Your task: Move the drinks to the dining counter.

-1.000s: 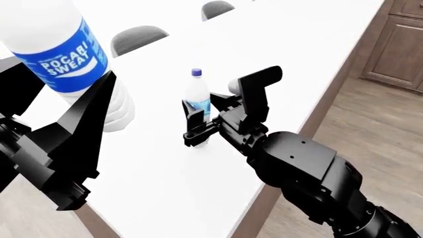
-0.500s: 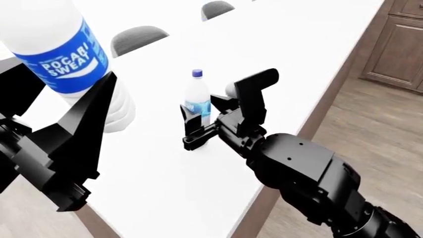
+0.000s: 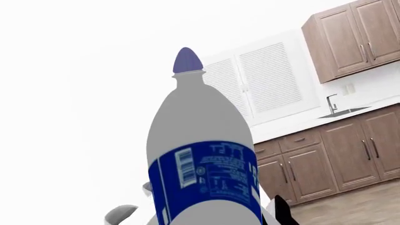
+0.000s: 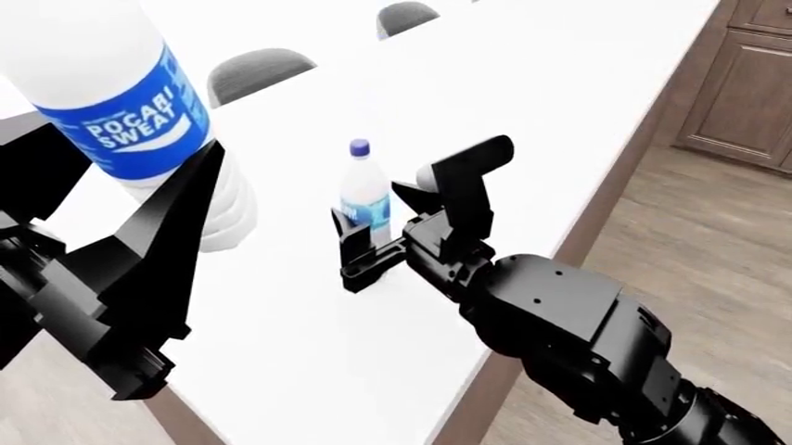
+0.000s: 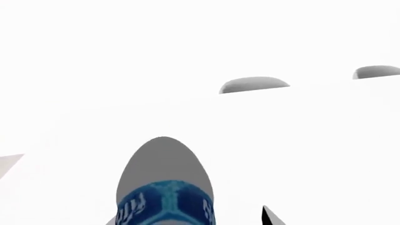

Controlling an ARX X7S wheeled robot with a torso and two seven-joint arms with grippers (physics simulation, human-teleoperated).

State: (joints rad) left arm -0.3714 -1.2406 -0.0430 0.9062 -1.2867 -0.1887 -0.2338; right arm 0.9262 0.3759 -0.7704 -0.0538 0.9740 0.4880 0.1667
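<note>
The right gripper (image 4: 371, 243) reaches from lower right, open around the slim bottle (image 4: 364, 191) at centre frame. At left, the left gripper (image 4: 148, 241) grips the Pocari Sweat bottle (image 4: 106, 102), raised over the dining counter (image 4: 520, 102).

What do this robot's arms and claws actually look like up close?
Both are matte black all over. The right arm is built of chunky rounded segments with small screw dimples. The right gripper has flat, blocky fingers; the left gripper shows broad angular wedge-shaped plates. No cables, markings or sleeves are visible.

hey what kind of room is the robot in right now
Most likely a home kitchen with a dining area: brown wooden cabinets, a sink with a faucet on the worktop, and a long white counter with grey chairs along it.
</note>
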